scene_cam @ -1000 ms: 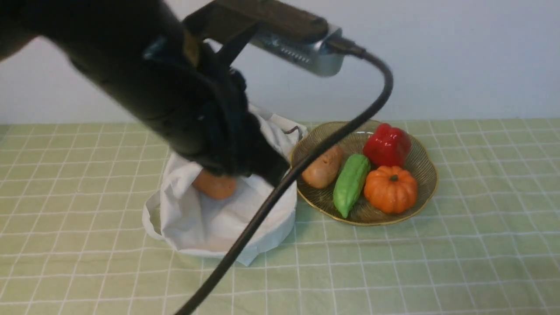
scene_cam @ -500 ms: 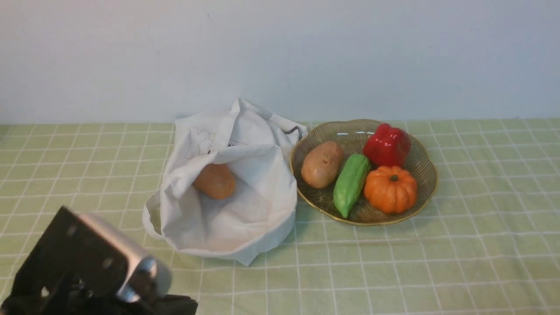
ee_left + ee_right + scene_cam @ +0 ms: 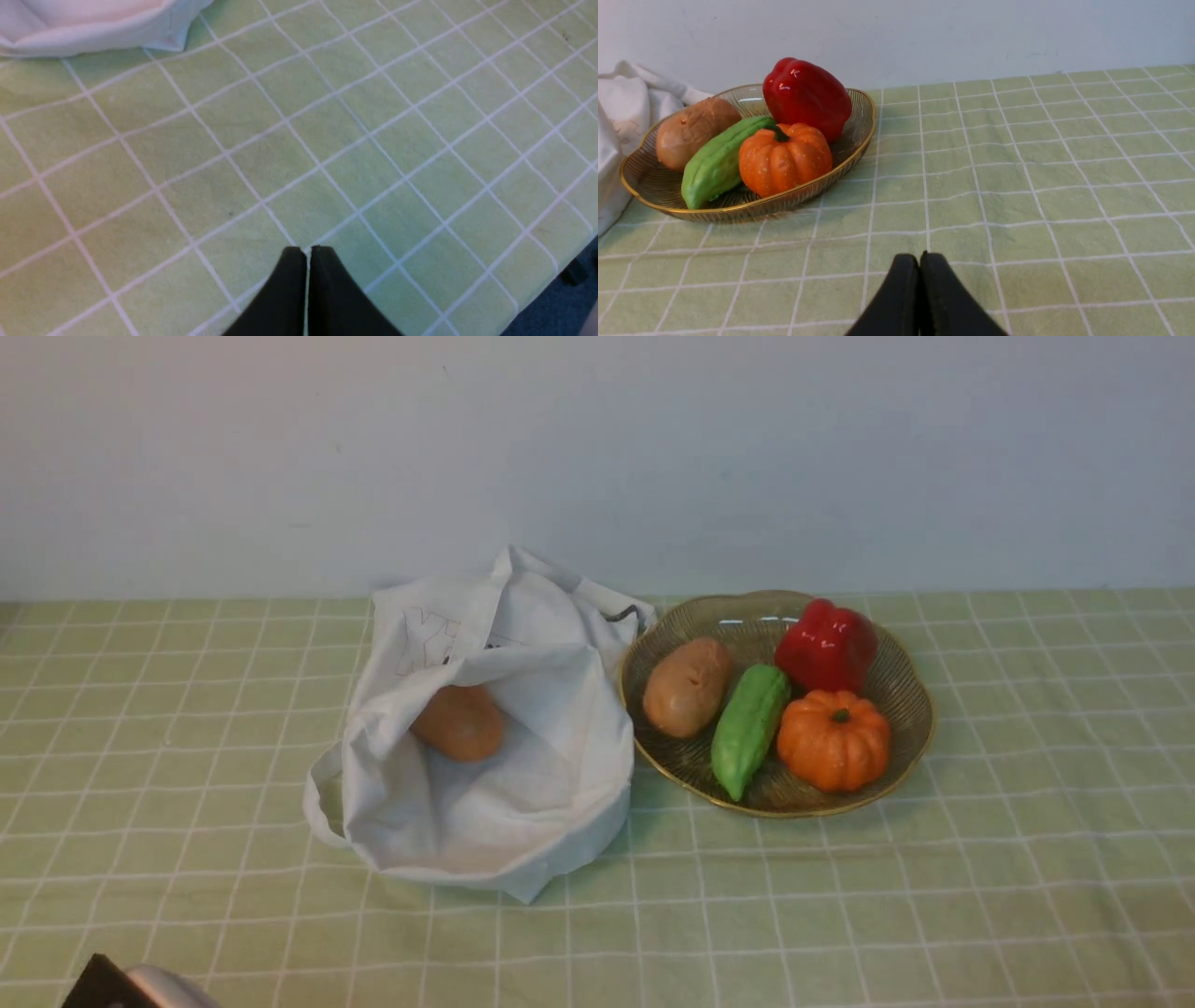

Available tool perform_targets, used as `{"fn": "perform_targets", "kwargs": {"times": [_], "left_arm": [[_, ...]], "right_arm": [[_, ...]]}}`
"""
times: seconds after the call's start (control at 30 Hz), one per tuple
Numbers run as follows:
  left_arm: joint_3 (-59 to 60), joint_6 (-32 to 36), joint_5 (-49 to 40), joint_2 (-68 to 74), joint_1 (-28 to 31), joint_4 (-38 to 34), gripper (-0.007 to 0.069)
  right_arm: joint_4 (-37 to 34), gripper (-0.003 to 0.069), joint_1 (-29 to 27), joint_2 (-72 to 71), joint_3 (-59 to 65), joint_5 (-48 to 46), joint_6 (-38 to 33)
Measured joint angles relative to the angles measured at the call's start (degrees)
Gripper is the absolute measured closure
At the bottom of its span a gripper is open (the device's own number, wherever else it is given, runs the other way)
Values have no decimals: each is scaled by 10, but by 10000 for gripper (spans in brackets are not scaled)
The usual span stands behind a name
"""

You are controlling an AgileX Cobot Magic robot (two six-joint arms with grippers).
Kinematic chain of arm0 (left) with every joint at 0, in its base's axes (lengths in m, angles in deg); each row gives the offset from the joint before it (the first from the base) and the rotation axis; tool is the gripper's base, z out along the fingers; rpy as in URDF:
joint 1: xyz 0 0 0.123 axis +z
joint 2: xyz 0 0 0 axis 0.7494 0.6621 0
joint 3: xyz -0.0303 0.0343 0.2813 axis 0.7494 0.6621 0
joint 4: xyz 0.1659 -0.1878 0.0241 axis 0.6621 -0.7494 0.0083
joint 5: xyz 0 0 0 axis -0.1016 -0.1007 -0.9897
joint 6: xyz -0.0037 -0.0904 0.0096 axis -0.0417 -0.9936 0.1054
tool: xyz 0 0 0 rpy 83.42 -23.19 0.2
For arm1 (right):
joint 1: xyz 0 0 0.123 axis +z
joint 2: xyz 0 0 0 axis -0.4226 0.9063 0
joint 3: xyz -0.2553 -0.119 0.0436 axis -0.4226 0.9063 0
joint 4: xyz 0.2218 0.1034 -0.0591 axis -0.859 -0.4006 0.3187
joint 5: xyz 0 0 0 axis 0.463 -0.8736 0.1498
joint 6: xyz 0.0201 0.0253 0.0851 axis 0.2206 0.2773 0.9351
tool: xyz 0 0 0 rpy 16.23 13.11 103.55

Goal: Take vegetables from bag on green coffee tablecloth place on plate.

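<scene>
The green gourd (image 3: 747, 728) lies in the plate (image 3: 901, 683), its narrow end towards me. The potato (image 3: 688, 686) sits just beside it on the bag side, touching or very nearly touching. Sharing the dish are a red pepper (image 3: 826, 644) at the back and a small pumpkin (image 3: 834, 739) in front of it, pressed against the gourd's other flank.

The plate rests on the green checked tablecloth (image 3: 1027, 859), with its rim just beside the bag (image 3: 504, 803). The bag is slumped with its mouth gaping towards me, and I can see one more orange-brown vegetable (image 3: 459, 721) lying inside, half under the upper fold of cloth. Faint line lettering shows on the bag's upper side, and a thin dark cord pokes out near the plate.

My left gripper (image 3: 307, 252) is fully closed, fingers pressed together with only a hairline slit between them, holding nothing. It hangs over bare tablecloth near the bench's front edge, with a corner of the bag in sight ahead of it.

My right gripper (image 3: 919, 259) is likewise closed and empty, low over the cloth, well apart from the plate it faces.

In the front view only a corner of a camera housing (image 3: 140, 987) shows, at the lower left. A plain pale wall (image 3: 840, 457) stands behind the bench.
</scene>
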Motion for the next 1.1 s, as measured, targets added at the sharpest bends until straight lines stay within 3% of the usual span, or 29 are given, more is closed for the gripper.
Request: {"fn": "perform_targets", "kwargs": {"times": [0.37,0.47,0.57,0.63,0.93,1.1], "left_arm": [[2,0,14,-48,0,17,629],[25,-2,61,-121,23,85,629],[56,-16,91,-168,72,130,629],[86,-30,98,-215,134,152,629],[151,-40,97,-343,400,158,629],[152,-40,87,-343,421,162,629]], "right_arm": [[0,676,0,0,0,0,0],[0,676,0,0,0,0,0],[0,676,0,0,0,0,0],[0,676,0,0,0,0,0],[0,676,0,0,0,0,0],[0,676,0,0,0,0,0]]}}
